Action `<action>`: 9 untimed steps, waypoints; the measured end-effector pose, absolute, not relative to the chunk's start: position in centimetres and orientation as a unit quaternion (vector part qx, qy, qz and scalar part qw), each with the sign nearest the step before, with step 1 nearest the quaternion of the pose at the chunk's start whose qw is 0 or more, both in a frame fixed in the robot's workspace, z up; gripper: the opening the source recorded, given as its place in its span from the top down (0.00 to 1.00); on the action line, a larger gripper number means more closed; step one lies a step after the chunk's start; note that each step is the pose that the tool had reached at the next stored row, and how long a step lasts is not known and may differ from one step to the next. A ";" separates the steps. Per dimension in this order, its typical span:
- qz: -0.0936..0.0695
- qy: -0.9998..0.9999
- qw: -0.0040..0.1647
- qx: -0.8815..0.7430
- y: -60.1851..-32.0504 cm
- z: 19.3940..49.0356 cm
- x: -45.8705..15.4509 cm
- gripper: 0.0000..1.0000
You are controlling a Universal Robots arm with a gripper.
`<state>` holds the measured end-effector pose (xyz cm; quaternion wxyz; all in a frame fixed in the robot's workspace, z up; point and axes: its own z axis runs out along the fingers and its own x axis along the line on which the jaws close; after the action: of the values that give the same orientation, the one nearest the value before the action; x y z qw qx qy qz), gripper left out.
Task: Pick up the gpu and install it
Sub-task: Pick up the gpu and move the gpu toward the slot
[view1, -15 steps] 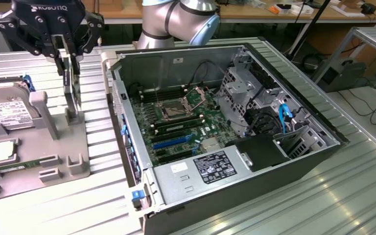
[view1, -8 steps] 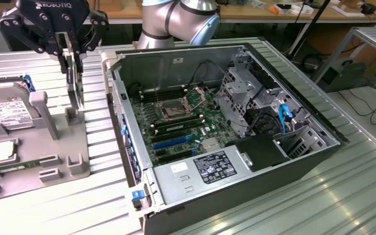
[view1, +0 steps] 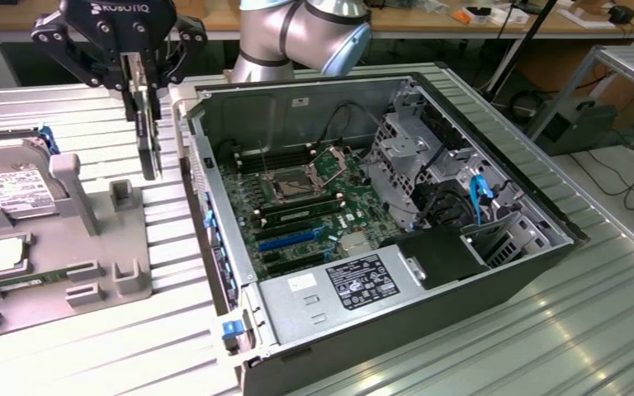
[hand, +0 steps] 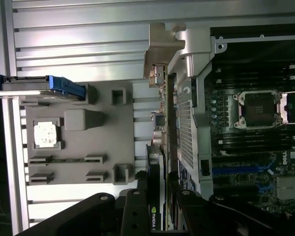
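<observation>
hand: jaws part-closed, clamped on the upper edge of the gpu.
gpu: lifted, hanging upright and edge-on above the tray side nearest the open case.
handling: likely light, stiff, fragile; grip the flat faces, not the bracket.

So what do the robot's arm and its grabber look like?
The arm is a fat, round, silvery-grey tube with a black band around it. The gripper is black, with white ROBOTIQ lettering, jointed link fingers and little silver bolts.
</observation>
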<state>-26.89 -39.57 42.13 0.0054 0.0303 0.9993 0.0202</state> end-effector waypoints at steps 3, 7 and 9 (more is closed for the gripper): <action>0.020 0.999 0.005 0.030 -39.6 42.1 -26.2 0.73; 0.020 0.999 0.005 0.030 -39.7 42.1 -24.9 0.73; 0.020 0.999 0.005 0.030 -39.7 42.1 -24.5 0.73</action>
<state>-24.48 -39.70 42.13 0.0054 0.0303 0.9993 0.0202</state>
